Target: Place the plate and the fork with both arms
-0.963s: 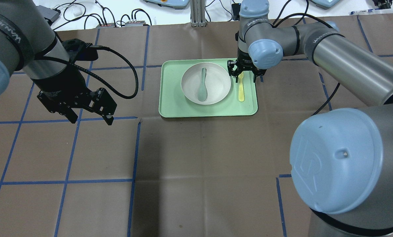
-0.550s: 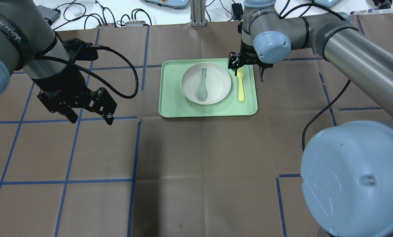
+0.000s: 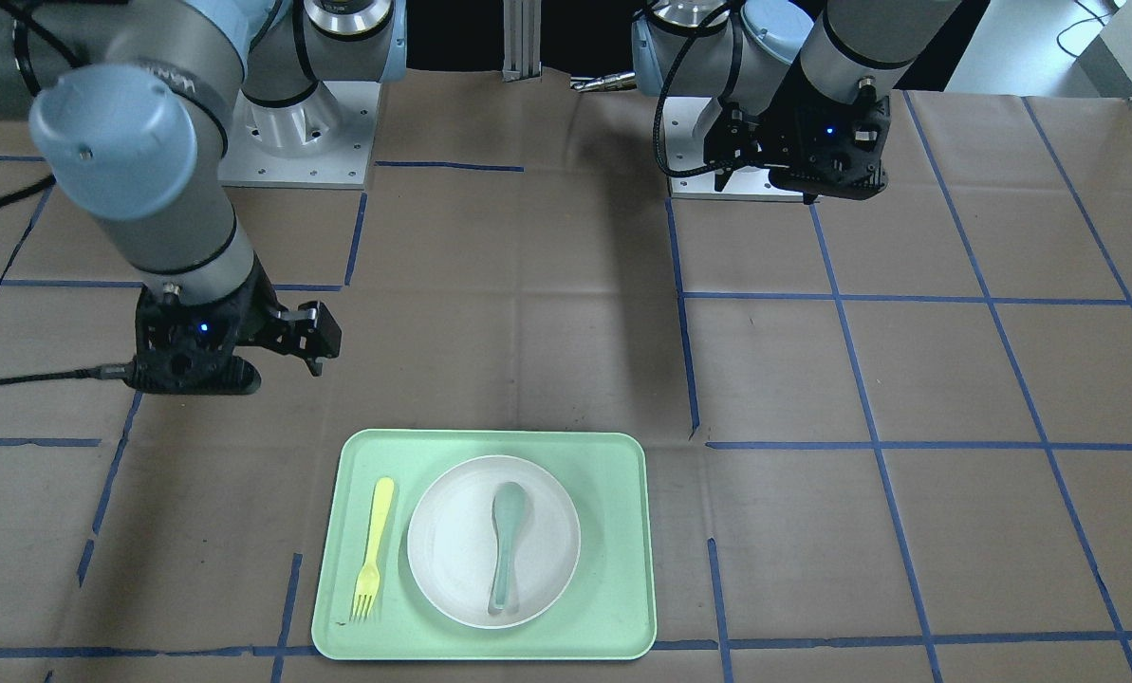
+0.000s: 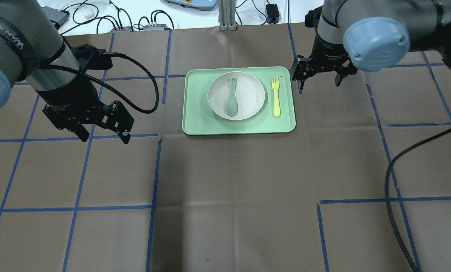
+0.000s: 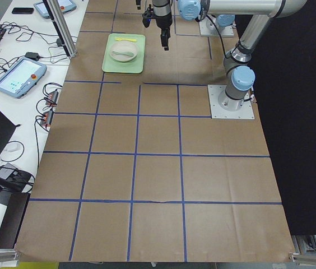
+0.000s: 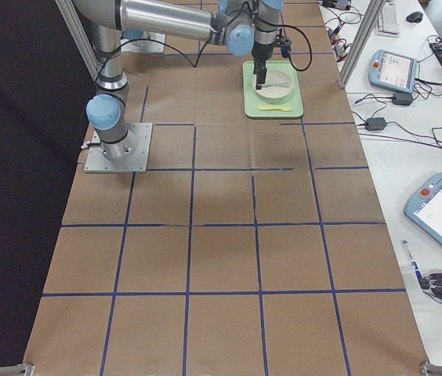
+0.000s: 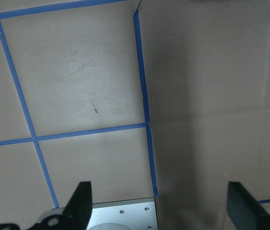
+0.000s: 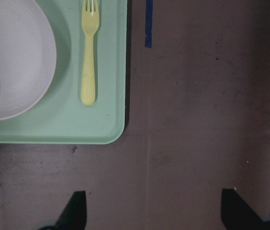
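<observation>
Looks like placing is basically done: the plate (image 4: 250, 96) sits on the green tray (image 4: 240, 126), with the fork (image 4: 276, 96) lying just beside it. Your right gripper (image 4: 318, 77) hangs empty, jaws spread, just off the tray's edge. The left gripper (image 4: 105, 138) is spread and empty too, well apart. Next I'd just park both arms.

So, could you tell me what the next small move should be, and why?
Probably park the right claw away from the tray: the fork already lies beside the plate, and it and the left claw are open, empty.
</observation>
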`<state>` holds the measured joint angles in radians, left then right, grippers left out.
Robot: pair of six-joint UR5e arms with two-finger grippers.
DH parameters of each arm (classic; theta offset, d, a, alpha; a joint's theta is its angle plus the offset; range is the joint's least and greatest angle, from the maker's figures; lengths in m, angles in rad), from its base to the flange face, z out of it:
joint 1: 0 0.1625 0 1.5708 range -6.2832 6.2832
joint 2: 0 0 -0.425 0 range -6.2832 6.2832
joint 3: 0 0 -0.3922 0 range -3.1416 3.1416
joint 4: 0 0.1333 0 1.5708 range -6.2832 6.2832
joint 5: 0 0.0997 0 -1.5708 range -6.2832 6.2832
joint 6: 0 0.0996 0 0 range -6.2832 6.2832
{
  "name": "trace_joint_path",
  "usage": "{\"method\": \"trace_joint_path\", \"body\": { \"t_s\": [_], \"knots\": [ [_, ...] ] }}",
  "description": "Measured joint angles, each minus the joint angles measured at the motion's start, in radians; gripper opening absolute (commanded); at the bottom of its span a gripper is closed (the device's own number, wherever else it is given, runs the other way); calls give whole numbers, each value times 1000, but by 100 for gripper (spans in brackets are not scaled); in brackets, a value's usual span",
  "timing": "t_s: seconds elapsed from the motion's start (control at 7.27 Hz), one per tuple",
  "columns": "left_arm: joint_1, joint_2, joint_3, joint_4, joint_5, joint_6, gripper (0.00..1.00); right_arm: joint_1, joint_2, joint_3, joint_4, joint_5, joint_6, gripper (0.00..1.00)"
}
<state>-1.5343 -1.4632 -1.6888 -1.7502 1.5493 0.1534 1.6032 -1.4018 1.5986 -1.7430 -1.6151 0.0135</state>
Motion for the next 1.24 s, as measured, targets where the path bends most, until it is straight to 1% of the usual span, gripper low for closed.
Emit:
{"method": "trace_joint_path", "body": {
  "t_s": [0.14, 0.41, 0.83, 1.24],
  "knots": [
    [0, 0, 0, 0, 0, 0, 100, -7, -63, 26, 44, 2, -2, 100],
    [0, 0, 1, 0, 3, -1, 100, -18, -150, 43, 114, 5, -3, 100],
    [-1, -14, 13, 0, 8, -2, 100, -21, -192, 55, 139, 7, -2, 100],
    [-1, -15, 10, 0, 8, -2, 100, -16, -199, 57, 139, 9, 0, 100]
  ]
}}
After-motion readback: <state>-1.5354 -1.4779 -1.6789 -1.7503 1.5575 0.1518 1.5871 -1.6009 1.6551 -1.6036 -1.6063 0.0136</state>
